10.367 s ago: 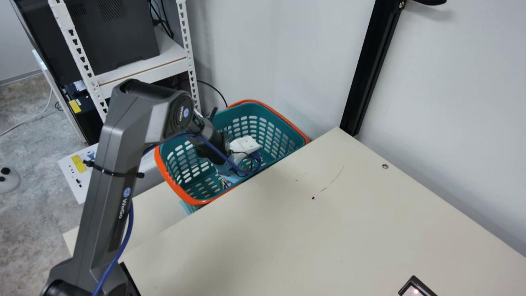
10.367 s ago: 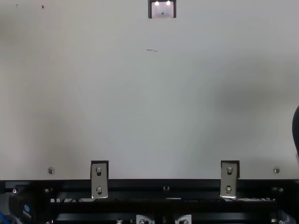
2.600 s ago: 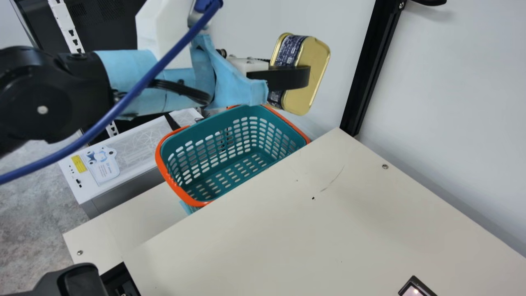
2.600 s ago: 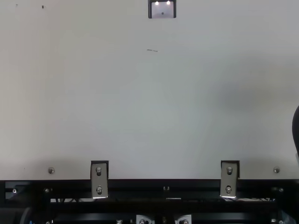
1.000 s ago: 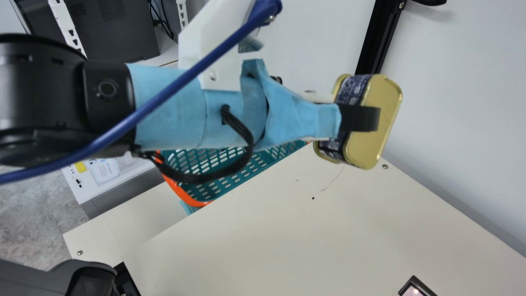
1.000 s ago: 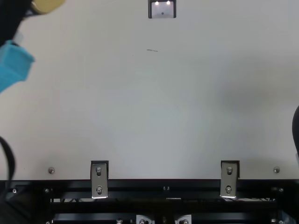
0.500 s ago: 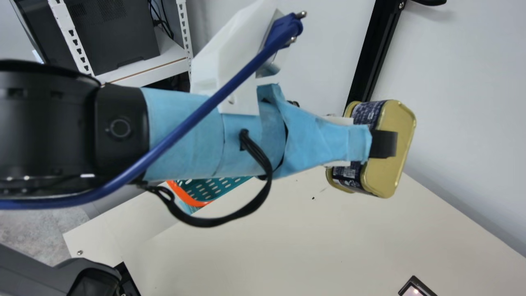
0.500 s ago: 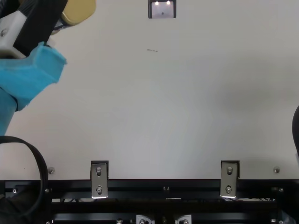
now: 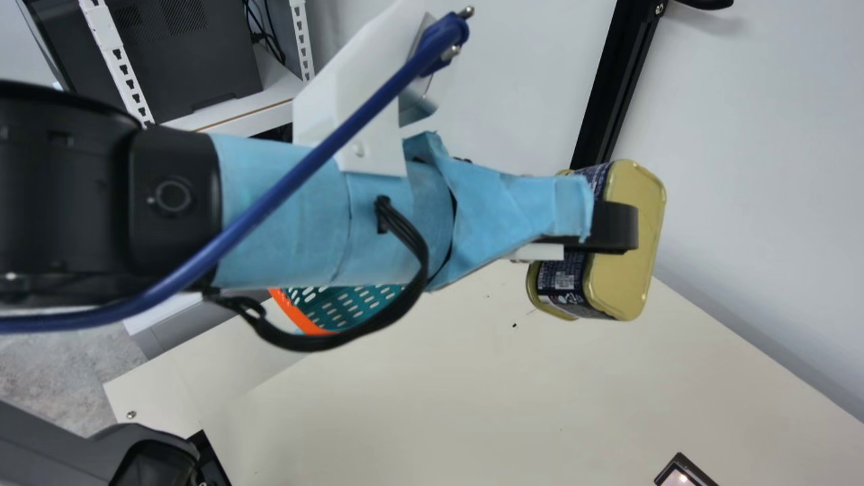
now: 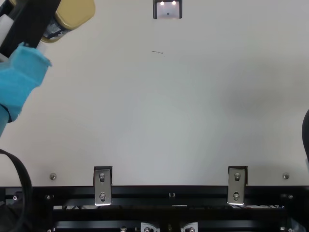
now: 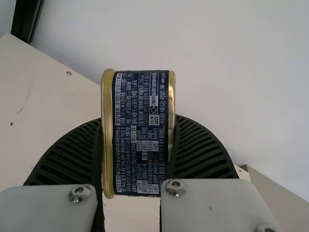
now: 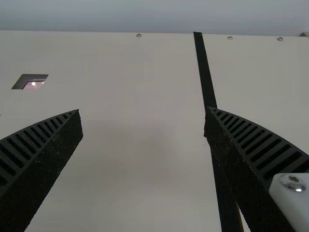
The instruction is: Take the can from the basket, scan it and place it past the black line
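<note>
Main view has the left gripper [image 9: 616,228] clasping the can [image 9: 624,280] above the desk [image 9: 439,391], apart from the basket [image 9: 290,310]. Right wrist view has the right gripper [image 12: 144,110] spread wide, the black line [image 12: 204,72] below.

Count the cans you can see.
1. The can is clamped in the left gripper, raised above the table. The left arm covers part of the basket, so any there may be hidden.

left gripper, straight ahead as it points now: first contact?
Likely the wall, with the gold-rimmed can in the left gripper leading; depth is unclear, so the table's far edge may come first.
</note>
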